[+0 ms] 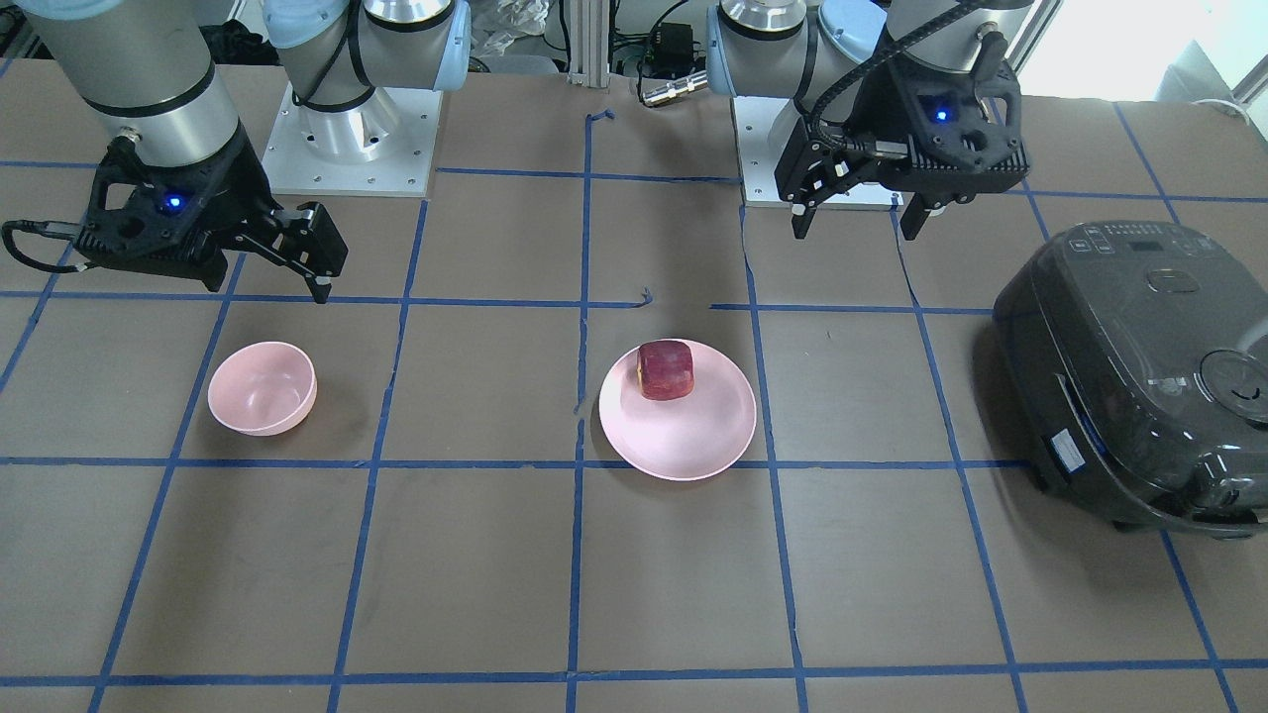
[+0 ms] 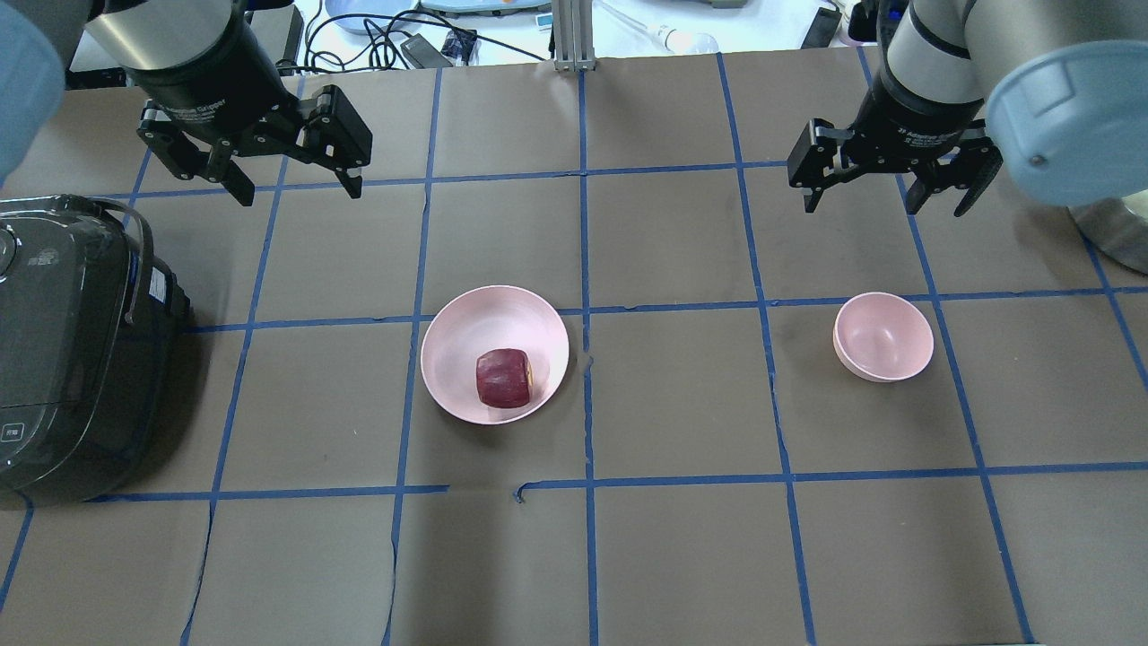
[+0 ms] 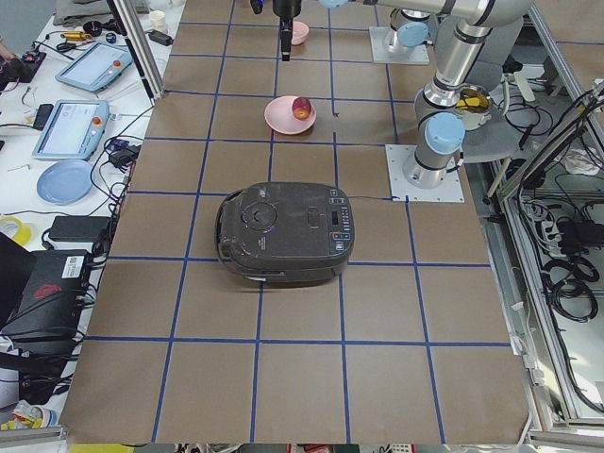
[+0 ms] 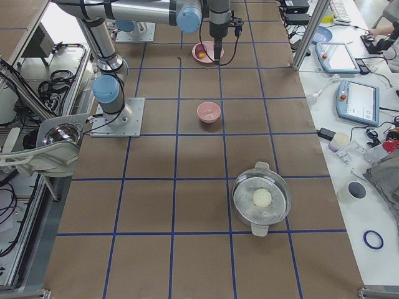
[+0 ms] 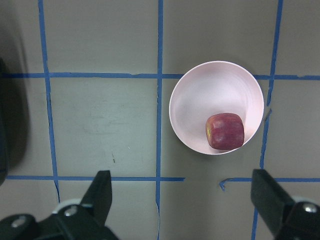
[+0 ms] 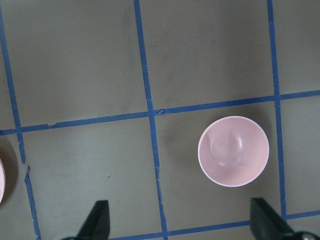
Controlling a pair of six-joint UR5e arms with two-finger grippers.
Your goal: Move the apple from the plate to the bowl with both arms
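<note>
The dark-red blocky apple [image 1: 665, 369] [image 2: 503, 378] [image 5: 225, 131] sits on the wide pale-pink plate [image 1: 693, 441] [image 2: 475, 318] [image 5: 210, 92] near the table's middle, toward the robot's side of the plate. The small deep pink bowl [image 1: 263, 388] [image 2: 883, 336] [image 6: 233, 151] stands empty on the robot's right. My left gripper [image 1: 854, 233] [image 2: 299, 193] [image 5: 185, 200] is open and empty, hovering above the table near the plate. My right gripper [image 1: 267, 287] [image 2: 883, 206] [image 6: 180, 222] is open and empty, hovering near the bowl.
A dark rice cooker [image 1: 1139, 376] [image 2: 63, 341] [image 3: 283, 231] stands at the robot's far left. A steel pot [image 4: 262, 199] with a white-knobbed lid stands at the far right end. Blue tape lines grid the brown table.
</note>
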